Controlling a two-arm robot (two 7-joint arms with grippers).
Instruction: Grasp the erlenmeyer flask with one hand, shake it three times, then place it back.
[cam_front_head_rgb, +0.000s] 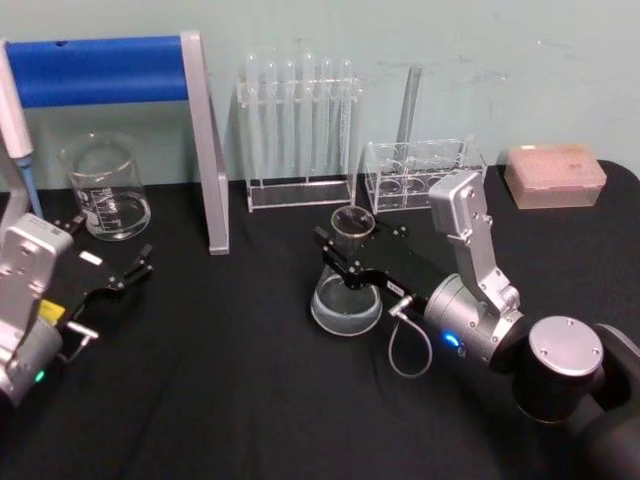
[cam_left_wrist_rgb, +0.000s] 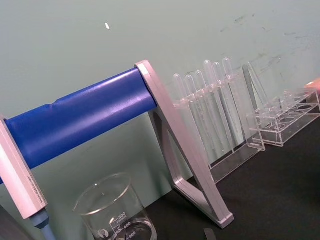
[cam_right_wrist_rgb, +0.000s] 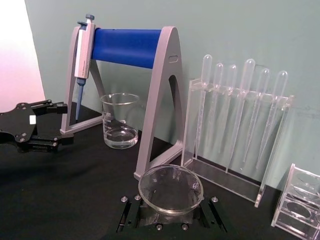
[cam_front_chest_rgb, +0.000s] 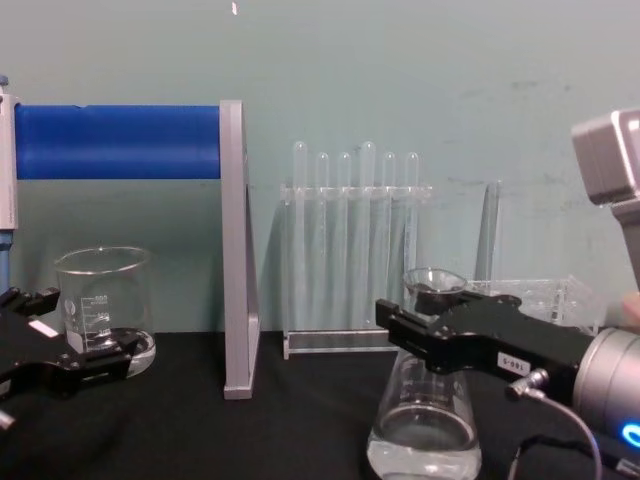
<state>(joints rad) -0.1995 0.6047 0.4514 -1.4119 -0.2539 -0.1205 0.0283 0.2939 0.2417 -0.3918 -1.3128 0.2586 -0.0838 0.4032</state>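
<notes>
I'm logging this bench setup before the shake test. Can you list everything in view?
erlenmeyer flask: one, clear glass with a little liquid, table centre
beaker: one, clear glass, back left
pipette stand: one, grey frame with blue bar, back left
pipette: one, grey, hanging on the stand's left end
test tube rack: one, clear, six upright tubes, back centre
low rack: one, clear, one tall tube, right of the tube rack
tip box: one, pinkish, back right
table: one, black cover
right gripper: one, black, closed on the flask's neck
left gripper: one, black, open, at left in front of the beaker
</notes>
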